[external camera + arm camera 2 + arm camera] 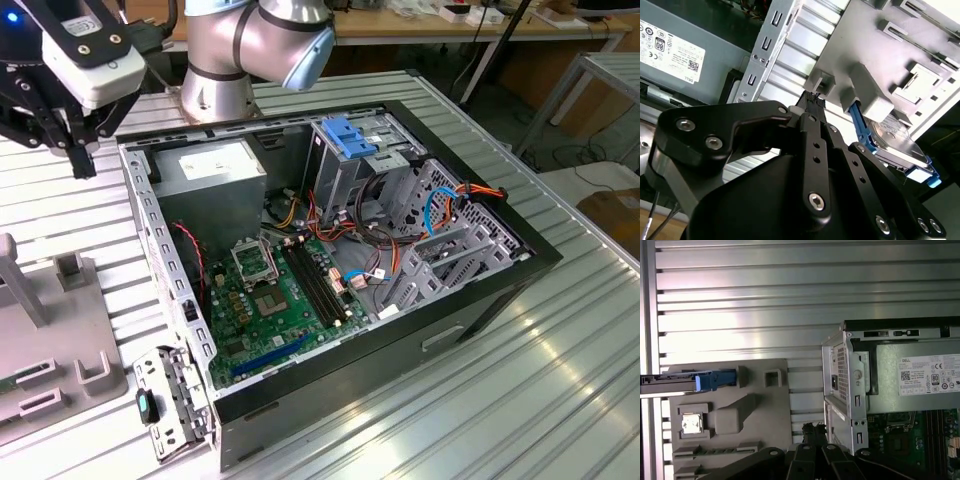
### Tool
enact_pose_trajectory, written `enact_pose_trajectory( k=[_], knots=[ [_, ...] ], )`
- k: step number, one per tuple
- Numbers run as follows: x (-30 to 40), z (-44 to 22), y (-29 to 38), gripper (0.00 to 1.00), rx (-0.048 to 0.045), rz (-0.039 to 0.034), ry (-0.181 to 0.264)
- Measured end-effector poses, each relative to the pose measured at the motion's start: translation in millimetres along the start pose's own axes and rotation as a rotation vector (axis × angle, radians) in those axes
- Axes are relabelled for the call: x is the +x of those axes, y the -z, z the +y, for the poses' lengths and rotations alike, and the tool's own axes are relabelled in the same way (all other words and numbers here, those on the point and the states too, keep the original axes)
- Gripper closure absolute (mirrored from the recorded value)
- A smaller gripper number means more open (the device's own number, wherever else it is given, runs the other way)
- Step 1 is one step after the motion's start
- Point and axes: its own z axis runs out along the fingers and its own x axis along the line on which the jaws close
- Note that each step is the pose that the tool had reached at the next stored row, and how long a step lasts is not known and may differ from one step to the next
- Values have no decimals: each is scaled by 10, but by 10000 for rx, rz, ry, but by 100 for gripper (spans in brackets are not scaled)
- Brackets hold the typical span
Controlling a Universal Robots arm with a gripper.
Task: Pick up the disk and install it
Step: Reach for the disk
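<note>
At the exterior view's left, a grey moulded fixture point(90, 335) lies on the slatted aluminium table point(480, 400). The gripper point(82, 165) hangs over the table just beyond the fixture, close to the corner of the open computer case point(400, 385). Its jaws look pressed together with nothing between them. In both wrist views the black linkages run in to a single narrow tip.

The disk point(687, 382) stands on edge in a slot of the fixture. In the first wrist view it appears edge-on, with its bright blue end reaching towards the fixture's middle. In the second wrist view the disk point(895, 147) shows a grey metal face with the blue carrier rail point(860, 127) along its side, tucked under a block of the fixture point(875, 55). The gripper point(812, 98) is near the disk but apart from it, so the pick is not yet made.

By its look, the disk should be stiff, dense and rather heavy for its bulk. Its smooth metal faces could slip in a light pinch, and its works would not stand a knock. The plastic rail probably flexes, so the firmer hold is across the two flat faces of the metal body, about mid-length on the exposed upper edge.

Further right in the exterior view, the case holds a power supply point(212, 170) and a green motherboard point(275, 300). The upright drive cage point(350, 150) with its blue top stands well apart from the disk.
</note>
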Motion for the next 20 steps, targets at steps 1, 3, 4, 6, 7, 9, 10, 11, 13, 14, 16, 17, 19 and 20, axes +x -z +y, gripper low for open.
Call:
enact_pose_trajectory(
  k=[1, 3, 4, 6, 7, 9, 10, 11, 13, 14, 16, 17, 19, 20],
  knots=[
    [44, -2, 0, 89, 3, 2, 6],
    [84, -5, 1, 89, 5, 7, 14],
    [96, -5, 1, 89, 6, 9, 17],
    [123, -7, 1, 89, 8, 11, 22],
    [136, -8, 1, 89, 9, 13, 25],
    [152, -9, 2, 89, 10, 17, 35],
    [153, -9, 2, 89, 10, 18, 35],
    [153, -9, 2, 89, 10, 17, 35],
    [153, -9, 2, 89, 10, 18, 35],
    [153, -9, 2, 89, 11, 18, 35],
    [164, -9, 2, 89, 11, 17, 34],
    [176, -10, 2, 89, 10, 17, 35],
    [261, -15, 5, 89, 10, 18, 36],
    [291, -16, 5, 89, 10, 17, 36]
  ],
)
